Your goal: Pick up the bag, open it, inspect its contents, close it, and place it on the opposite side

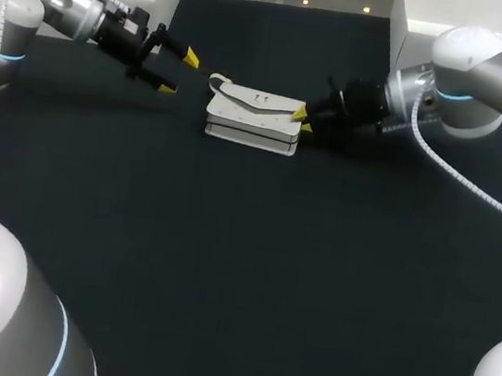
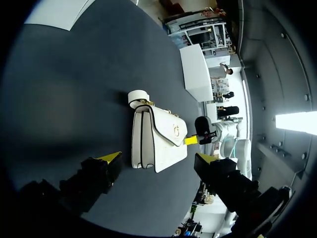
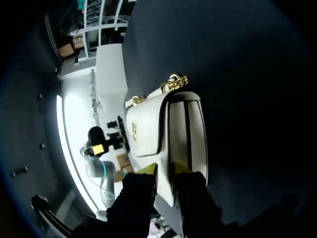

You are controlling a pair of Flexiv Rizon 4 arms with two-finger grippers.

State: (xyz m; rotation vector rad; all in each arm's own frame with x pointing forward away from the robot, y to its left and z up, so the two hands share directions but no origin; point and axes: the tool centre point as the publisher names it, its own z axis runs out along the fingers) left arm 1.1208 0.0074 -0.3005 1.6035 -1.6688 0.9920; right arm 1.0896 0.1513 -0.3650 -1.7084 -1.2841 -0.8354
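Head view. The bag [image 1: 253,118] is white and lies flat on the dark desk [image 1: 239,271], flap face up, toward 12 o'clock from the desk's middle. A small gold clasp [image 1: 261,100] sits on the flap. A white strap loop [image 1: 217,80] curls off the bag's corner at its 10 o'clock.

My left arm enters from 10 o'clock. My left tool [image 1: 179,73] hangs near the bag's 9 o'clock end, apart from it. Its yellow tips are spread wide and nothing is between them.

My right arm enters from 2 o'clock. My right tool [image 1: 303,120] is at the bag's 3 o'clock end. Its tips are drawn narrow, one above the other, and close on the bag's upper corner there.

Left wrist view. The bag [image 2: 156,141] lies ahead of my left tool [image 2: 158,157], in line with the wide gap between the two fingers but touched by neither. The strap loop [image 2: 138,96] is at the bag's far end, and the clasp [image 2: 175,130] shows on the flap. One yellow tip of my right tool [image 2: 190,141] is at the bag's right end.

Right wrist view. My right tool [image 3: 164,169] holds the near end of the bag [image 3: 158,129]. The fingers stand close together with a thin white edge of the bag between them. The clasp [image 3: 133,130] faces to one side, and a gold chain [image 3: 174,81] lies bunched at the bag's far end.
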